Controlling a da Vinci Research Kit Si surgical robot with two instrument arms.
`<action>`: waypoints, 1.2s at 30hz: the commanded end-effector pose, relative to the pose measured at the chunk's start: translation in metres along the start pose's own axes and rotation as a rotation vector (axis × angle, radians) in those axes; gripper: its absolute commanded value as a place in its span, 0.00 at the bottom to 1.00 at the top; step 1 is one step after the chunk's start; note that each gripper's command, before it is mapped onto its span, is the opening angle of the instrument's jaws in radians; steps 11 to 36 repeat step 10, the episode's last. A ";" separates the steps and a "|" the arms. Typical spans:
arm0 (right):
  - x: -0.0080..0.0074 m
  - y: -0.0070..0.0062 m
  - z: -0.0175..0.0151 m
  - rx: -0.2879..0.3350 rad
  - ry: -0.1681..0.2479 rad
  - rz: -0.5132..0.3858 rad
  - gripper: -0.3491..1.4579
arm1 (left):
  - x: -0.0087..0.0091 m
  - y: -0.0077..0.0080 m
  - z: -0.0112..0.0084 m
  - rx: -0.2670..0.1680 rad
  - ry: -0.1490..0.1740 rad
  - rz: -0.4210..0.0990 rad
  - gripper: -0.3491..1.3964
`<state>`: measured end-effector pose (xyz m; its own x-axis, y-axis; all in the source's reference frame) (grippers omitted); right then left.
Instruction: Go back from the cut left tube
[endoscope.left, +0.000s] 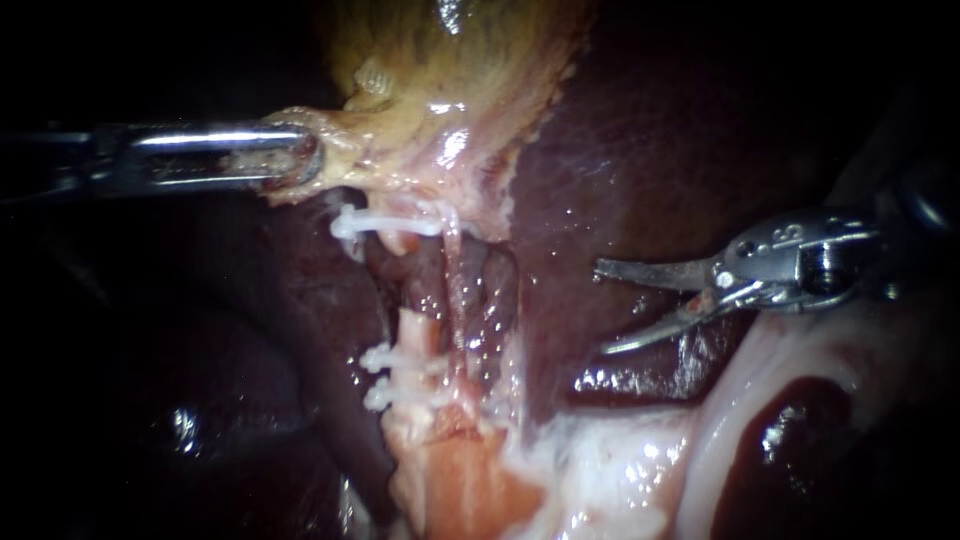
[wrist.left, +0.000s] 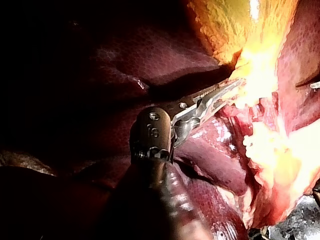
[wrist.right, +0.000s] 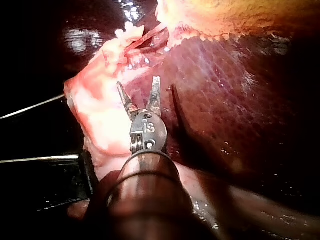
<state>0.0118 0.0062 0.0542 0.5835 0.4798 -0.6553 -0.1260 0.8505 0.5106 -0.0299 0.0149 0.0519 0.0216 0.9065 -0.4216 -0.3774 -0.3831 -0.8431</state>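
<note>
Tube (endoscope.left: 413, 335) lies cut just below the gallbladder (endoscope.left: 450, 60), its two stumps apart, with white clips (endoscope.left: 380, 360) on each. I judge it soft, wet, slippery and thin-walled; a tug could strip a clip. I would take no hold on it. The safe hold is the gallbladder's lower edge, where my left instrument (endoscope.left: 300, 155) has its jaws pinched on tissue. My right instrument (endoscope.left: 601, 309) hangs well apart from the gallbladder, over liver (endoscope.left: 620, 150), blades spread, nothing between them. Retreat calls for a straight pull-back, clear of the stumps.
</note>
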 end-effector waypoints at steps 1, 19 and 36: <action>0.0000 0.0000 0.0000 0.000 0.000 0.000 0.99 | 0.0000 0.0000 0.0001 0.001 -0.001 -0.001 0.00; 0.0002 -0.0002 0.0003 0.016 0.000 0.000 0.99 | 0.0000 0.0000 -0.0003 -0.001 -0.002 -0.001 0.00; 0.0002 -0.0002 0.0003 0.016 0.000 0.000 0.99 | 0.0000 0.0000 -0.0003 -0.001 -0.002 -0.001 0.00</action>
